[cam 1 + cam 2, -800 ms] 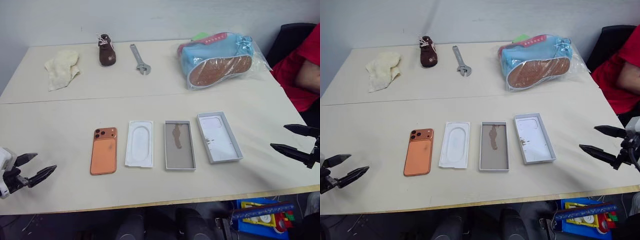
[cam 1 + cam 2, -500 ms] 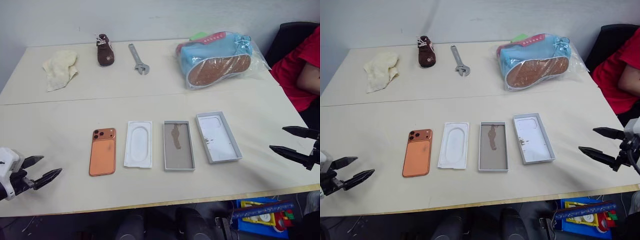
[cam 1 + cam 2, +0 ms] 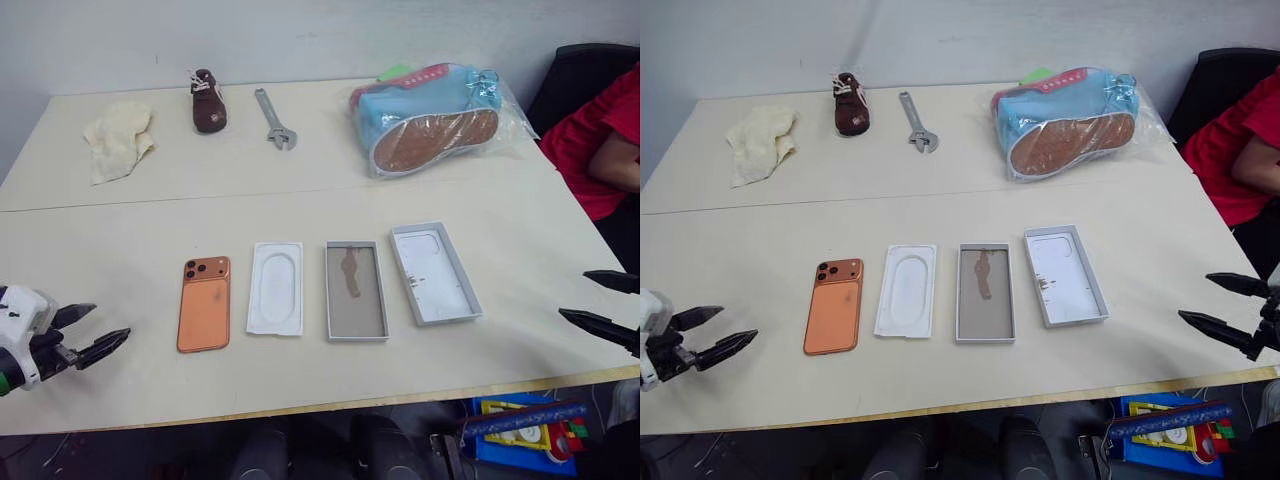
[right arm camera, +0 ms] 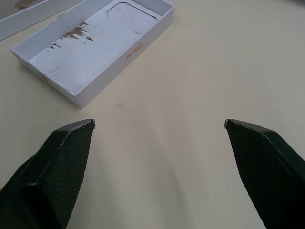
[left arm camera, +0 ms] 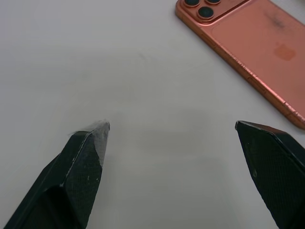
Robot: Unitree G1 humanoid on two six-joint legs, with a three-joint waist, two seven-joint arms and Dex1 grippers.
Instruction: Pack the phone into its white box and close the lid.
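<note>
Your left gripper [image 3: 88,331] sits low over the near left part of the surface [image 3: 120,230], its black fingers spread wide with nothing between them. From it, the phone [image 3: 205,303] lies at about two o'clock, near but not touching, face down with its camera bump at the far end and its long axis running away from you. Your right gripper [image 3: 1228,307] hangs at the near right edge of the surface, jaws equally wide and empty. From that gripper the lid [image 3: 435,272] lies at about ten o'clock, open side up, its long axis also running away from you with a slight lean. Between the two grippers the pieces form a row, left to right: phone, the flat white insert [image 3: 275,287], the white box [image 3: 355,290] with its grey-brown floor and brown smear, then the lid. None of them touch. The relation that matters is this: the phone is on your left arm's side and the box is two places further right, so I judge the left gripper the natural one for the pickup, closing across the phone's short sides and carrying it rightward over the insert.
</note>
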